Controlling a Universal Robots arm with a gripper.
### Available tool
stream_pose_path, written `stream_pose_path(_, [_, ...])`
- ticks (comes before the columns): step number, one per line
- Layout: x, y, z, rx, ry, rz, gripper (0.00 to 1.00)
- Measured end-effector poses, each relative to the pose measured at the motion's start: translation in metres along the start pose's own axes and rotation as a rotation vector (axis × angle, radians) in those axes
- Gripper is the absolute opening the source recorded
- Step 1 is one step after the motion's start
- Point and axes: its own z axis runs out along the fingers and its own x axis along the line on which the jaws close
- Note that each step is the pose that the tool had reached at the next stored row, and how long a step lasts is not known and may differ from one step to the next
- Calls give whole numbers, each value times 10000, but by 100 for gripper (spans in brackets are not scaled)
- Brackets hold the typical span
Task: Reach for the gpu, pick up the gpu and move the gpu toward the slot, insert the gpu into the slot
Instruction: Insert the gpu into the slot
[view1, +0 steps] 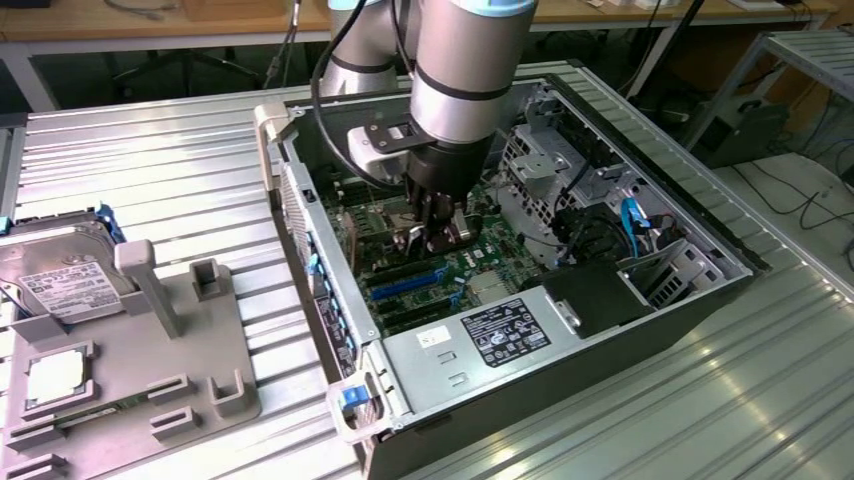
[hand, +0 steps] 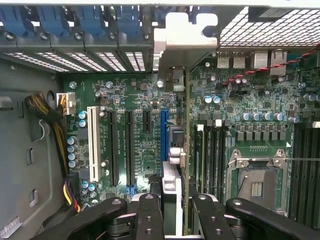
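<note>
- Gripper (hand: 172, 210) down inside the open computer case (view1: 694, 300), fingers (hand: 150, 215) squeezed on the gpu (hand: 186, 150) (seen edge-on, thin and upright).
- Silvery bracket (hand: 185, 37) of the card up by the back wall of the case.
- Card hanging just beside the blue slot (hand: 164, 135), over the green board (hand: 140, 100).
- Same grip in the exterior view: gripper (view1: 434, 235) low over the board, blue strips (view1: 400, 285) close by.
- Hard drive (view1: 60, 275) well apart, on the grey holder (view1: 134, 400).

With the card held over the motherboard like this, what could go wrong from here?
1. Seen edge-on in the wrist view, the gpu sits beside the blue slot, not over it; pressing down could hit board components.
2. Its metal bracket is near the case's rear openings and could catch.
3. The end effector grips one end, so the card might tilt.
</note>
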Motion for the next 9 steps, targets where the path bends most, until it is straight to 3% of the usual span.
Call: stream_pose_path(9, [30, 15, 62, 0, 0, 0, 28])
